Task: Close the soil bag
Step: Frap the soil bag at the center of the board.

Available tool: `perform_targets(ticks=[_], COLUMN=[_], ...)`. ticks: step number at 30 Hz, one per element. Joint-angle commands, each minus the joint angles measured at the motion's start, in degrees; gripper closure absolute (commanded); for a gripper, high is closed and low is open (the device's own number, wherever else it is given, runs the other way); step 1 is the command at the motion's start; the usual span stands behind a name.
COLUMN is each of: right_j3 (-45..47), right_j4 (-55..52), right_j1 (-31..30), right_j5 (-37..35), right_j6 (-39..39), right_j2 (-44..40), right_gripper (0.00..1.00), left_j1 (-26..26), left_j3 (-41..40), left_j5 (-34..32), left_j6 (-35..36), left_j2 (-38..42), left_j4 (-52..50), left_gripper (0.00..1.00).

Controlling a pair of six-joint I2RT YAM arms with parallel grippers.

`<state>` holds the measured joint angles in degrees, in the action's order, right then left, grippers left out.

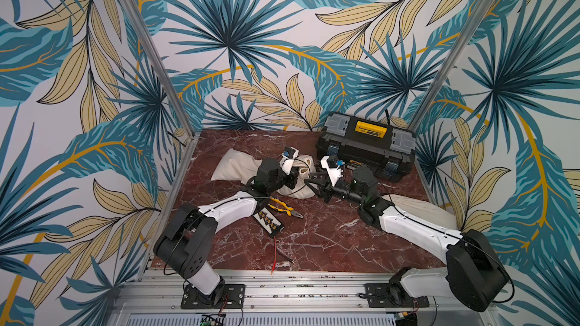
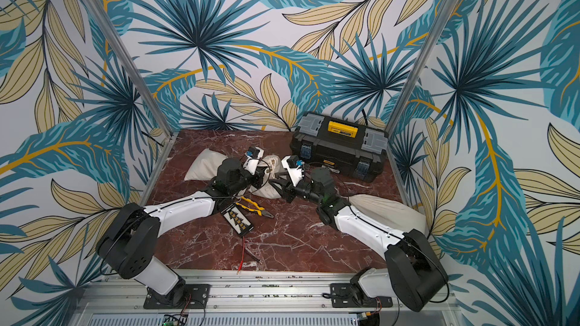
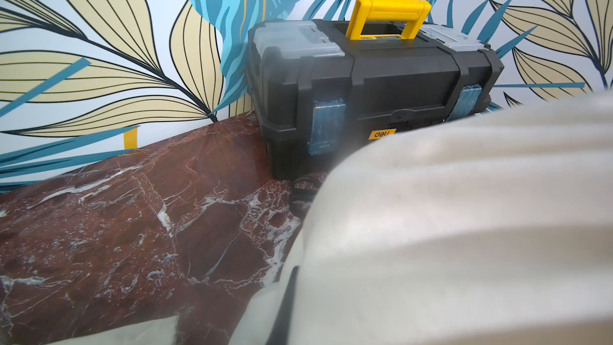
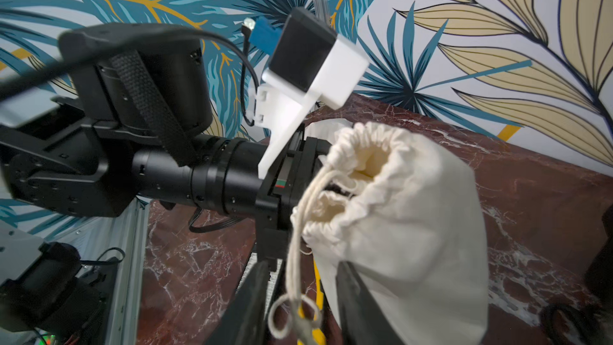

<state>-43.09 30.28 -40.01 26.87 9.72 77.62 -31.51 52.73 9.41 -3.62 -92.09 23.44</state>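
Nearest you, a red wire (image 1: 274, 255) lies on the marble tabletop (image 1: 329, 239). Just beyond it sit a black component board (image 1: 269, 222) and yellow-handled pliers (image 1: 285, 210), beside the left forearm and clear of the work.

Mid-tabletop, between the two arms, is the soil bag (image 4: 414, 227), a cream cloth drawstring sack. Its bulk rests on the tabletop. Its gathered mouth (image 4: 361, 167) is raised and turned toward the right arm. The mouth gapes, so the bag is not yet closed.

The left tool (image 1: 294, 179) is shut and pressed in at the left side of the mouth rim. Its wrist view is filled with cloth, so it is probably pinching the rim, though the fingertips themselves are hidden.

The right tool (image 4: 303, 270) has its jaws apart and holds nothing. The governing relation is this: the drawstring (image 4: 298, 227) leaves the mouth and runs back between the two fingers, its long axis in line with them. Its looped end (image 4: 292, 320) sits deeper in the gap. I cannot confirm that it touches either finger. The right arm is the one placed to take it, and the bag lies just past that arm's fingertips, toward the left.

Judgement: gripping the cord and drawing away from the left tool's anchor should cinch the mouth. The risk is the thin cord slipping free.

Farther off lie a second cream sack (image 1: 233, 164) at far left and a third cream sack (image 1: 420, 208) under the right forearm. At far right stands a closed black toolbox (image 1: 364, 148).
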Motion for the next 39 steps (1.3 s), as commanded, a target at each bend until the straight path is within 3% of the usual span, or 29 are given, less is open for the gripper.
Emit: perform_targets(ticks=[1,3,6,9,14,18,20,27,33,36,39], right_j3=[-1.77,-2.81,-4.55,-6.22,-6.32,-5.70,-6.23,-12.79,-17.35,-21.71,-23.16], right_j4=[-0.97,-5.27,-13.82,-21.06,-18.98,-12.99,-11.06,-7.80,-8.41,-14.58,-16.61], right_j1=[-0.42,-0.36,-0.19,-0.08,-0.12,-0.13,-0.11,-0.15,-0.15,-0.08,-0.13], right_j5=[0.51,-2.82,-10.62,-19.80,-26.17,-27.53,-26.99,-20.16,-22.78,-17.93,-13.69], right_j6=[-0.50,-3.08,-8.22,-11.56,-12.76,-12.77,-12.90,-13.53,-16.32,-16.44,-15.62], right_j2=[0.23,-1.87,-8.77,-17.11,-27.68,-31.15,-31.00,-25.09,-21.09,-15.64,-11.15], right_gripper=[0.88,1.00,1.00,1.00,1.00,1.00,1.00,1.00,1.00,1.00,1.00], left_j1=[-0.32,-0.37,0.43,2.18,2.26,2.31,2.26,2.33,3.38,3.49,3.13], left_j3=[1.94,1.86,2.03,1.45,1.15,2.39,2.51,2.08,1.88,-1.18,-5.86], left_j5=[-1.83,-5.68,-13.36,-14.59,-15.08,-17.45,-17.08,-14.62,-11.51,-5.69,2.02], left_j6=[1.18,1.40,-0.40,-3.84,-5.24,-5.52,-5.33,-5.08,-7.47,-6.95,-6.56], left_j2=[1.60,1.84,2.18,2.17,0.59,-1.50,-1.84,-2.97,-5.37,-2.81,1.08], left_j4=[-0.70,-2.79,-8.04,-12.25,-13.66,-15.65,-15.75,-13.96,-13.23,-6.81,4.50], left_gripper=[1.00,1.00,1.00,1.00,1.00,0.99,0.92,0.86,0.86,0.82,0.71])
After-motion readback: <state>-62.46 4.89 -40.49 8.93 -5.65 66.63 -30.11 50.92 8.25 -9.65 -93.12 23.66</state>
